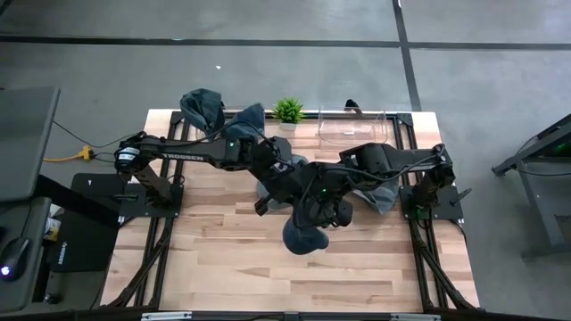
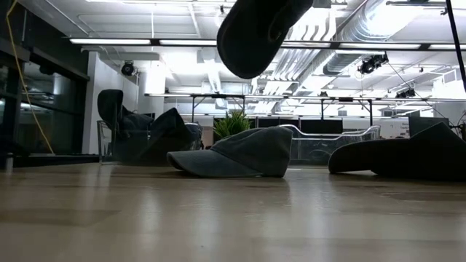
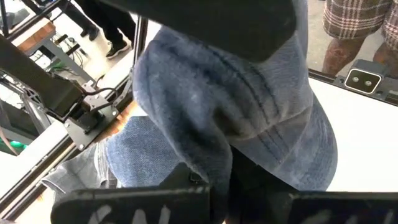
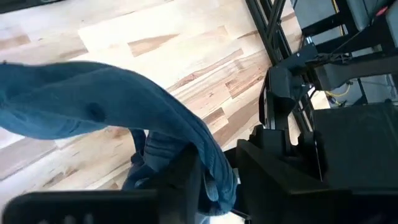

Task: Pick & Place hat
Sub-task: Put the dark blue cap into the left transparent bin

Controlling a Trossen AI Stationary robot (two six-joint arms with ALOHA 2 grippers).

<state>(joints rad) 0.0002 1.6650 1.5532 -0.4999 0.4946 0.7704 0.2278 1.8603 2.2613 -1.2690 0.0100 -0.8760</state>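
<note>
A blue denim hat [image 1: 306,237] hangs lifted above the table's middle; the low view shows it high up [image 2: 262,29]. My left gripper [image 3: 219,186] and my right gripper [image 4: 217,180] meet at it, the left shut on its cloth, the right opening. A second denim hat [image 2: 233,153] lies flat on the table behind, and a third [image 2: 408,156] lies to the right. More hats [image 1: 203,107] are piled at the far left corner. My left gripper pinches a fold of the hat's cloth [image 3: 208,167] between its two fingers; the crown [image 3: 249,106] bulges just ahead of them. The hat is lifted clear of the table. My right gripper is opening on a hanging edge of the same hat [image 4: 214,163] between its fingers. The rest of the cloth [image 4: 93,99] spreads out ahead, clear of the wood below.
A clear plastic bin [image 1: 352,127] stands at the far edge, right of a small green plant [image 1: 287,109]. A hat [image 1: 382,194] lies under the right arm. Bare wood [image 1: 223,267] spans the near half. A person's legs [image 3: 348,25] show beyond the table.
</note>
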